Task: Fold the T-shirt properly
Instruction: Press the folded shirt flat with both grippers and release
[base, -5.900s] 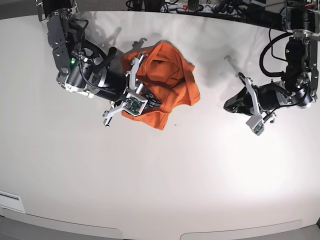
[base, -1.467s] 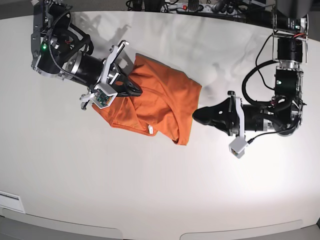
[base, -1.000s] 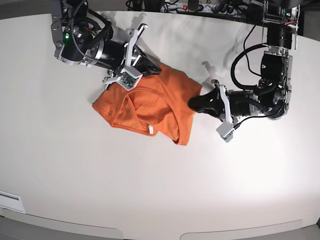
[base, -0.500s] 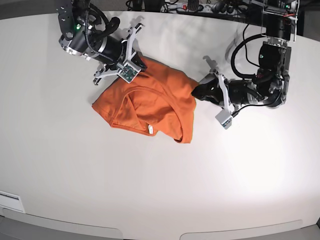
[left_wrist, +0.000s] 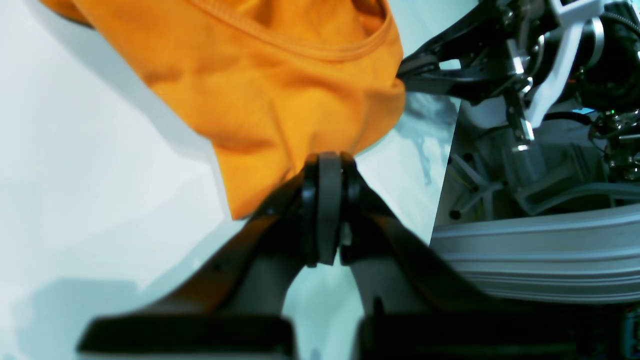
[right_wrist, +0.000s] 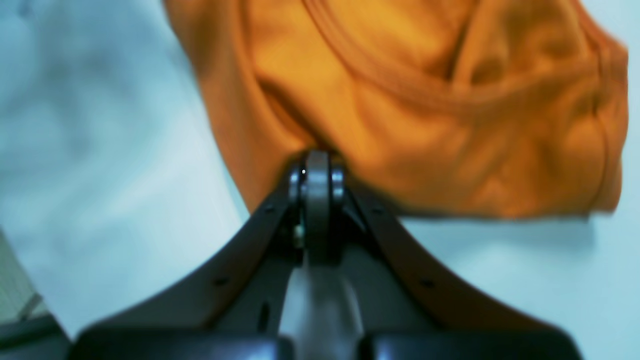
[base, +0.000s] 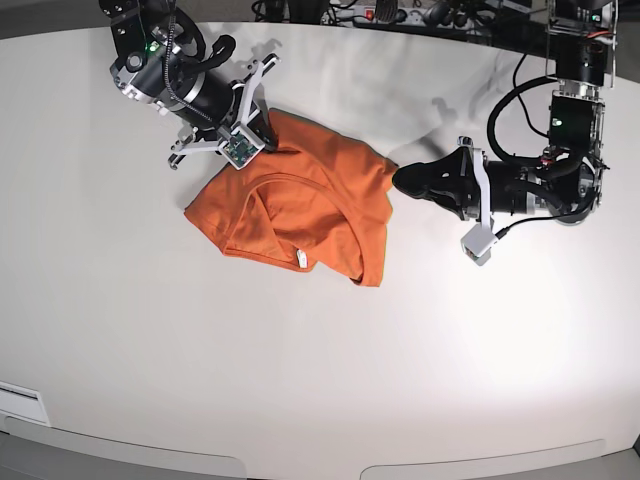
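Note:
The orange T-shirt lies crumpled on the white table, neckline curving through its middle and a small white tag near its front edge. My right gripper is shut on the shirt's far left edge. In the right wrist view its closed tips pinch a bunched fold of orange cloth. My left gripper is shut on the shirt's right corner. Seen from the left wrist, its tips clamp the cloth's edge, with the other gripper at the far side.
Cables and a power strip run along the table's far edge. The table's edge passes close behind the gripped cloth, with grey framing beyond it. A white label sits at the near left.
Both grippers stayed shut on the shirt. The left gripper carried the right corner up and slightly right, the right gripper shifted left, and the cloth spread a little between them.

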